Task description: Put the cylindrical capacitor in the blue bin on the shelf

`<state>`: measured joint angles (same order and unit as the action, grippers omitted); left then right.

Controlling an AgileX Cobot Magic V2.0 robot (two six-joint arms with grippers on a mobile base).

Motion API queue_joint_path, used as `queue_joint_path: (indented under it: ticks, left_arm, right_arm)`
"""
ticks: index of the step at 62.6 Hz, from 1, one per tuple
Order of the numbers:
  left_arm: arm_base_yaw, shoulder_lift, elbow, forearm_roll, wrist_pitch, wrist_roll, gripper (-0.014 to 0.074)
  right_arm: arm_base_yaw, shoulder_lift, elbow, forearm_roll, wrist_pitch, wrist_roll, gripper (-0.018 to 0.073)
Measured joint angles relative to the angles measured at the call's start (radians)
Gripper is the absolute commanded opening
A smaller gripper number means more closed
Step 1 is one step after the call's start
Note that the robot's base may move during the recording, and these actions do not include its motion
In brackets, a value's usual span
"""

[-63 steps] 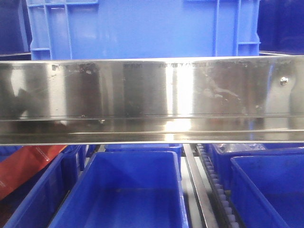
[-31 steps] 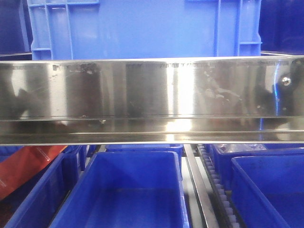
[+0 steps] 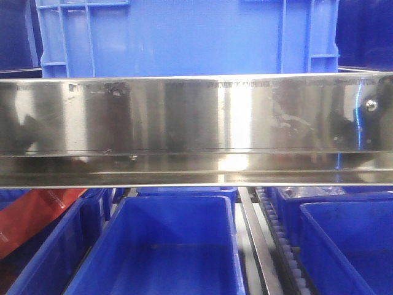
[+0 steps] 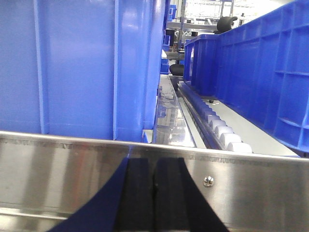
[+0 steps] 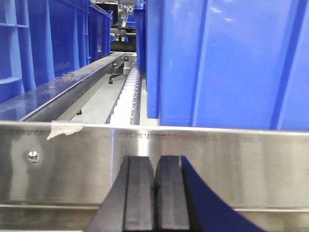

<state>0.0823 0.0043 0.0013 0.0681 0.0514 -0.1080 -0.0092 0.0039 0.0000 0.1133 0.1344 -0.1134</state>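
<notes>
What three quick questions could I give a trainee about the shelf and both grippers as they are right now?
1. True or false: the left gripper is shut with nothing between its pads.
2. In the right wrist view, what is stuck on the top edge of the steel rail near its left end? A) a strip of tape B) a red label C) a cable tie
3. In the front view, the bin in the middle below the rail looks ____.

Key:
1. True; the right gripper is shut the same way.
2. A
3. Empty. No capacitor shows in any view.
</notes>
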Motion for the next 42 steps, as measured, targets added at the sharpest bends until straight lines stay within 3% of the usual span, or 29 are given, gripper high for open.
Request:
queue_joint_path:
  ticks: [42]
  left_arm:
    - [0.0,0.0,0.0,0.0,0.0,0.0,-0.0111]
  right_arm:
    - [0.0,0.0,0.0,0.0,-0.002,0.0,-0.0162]
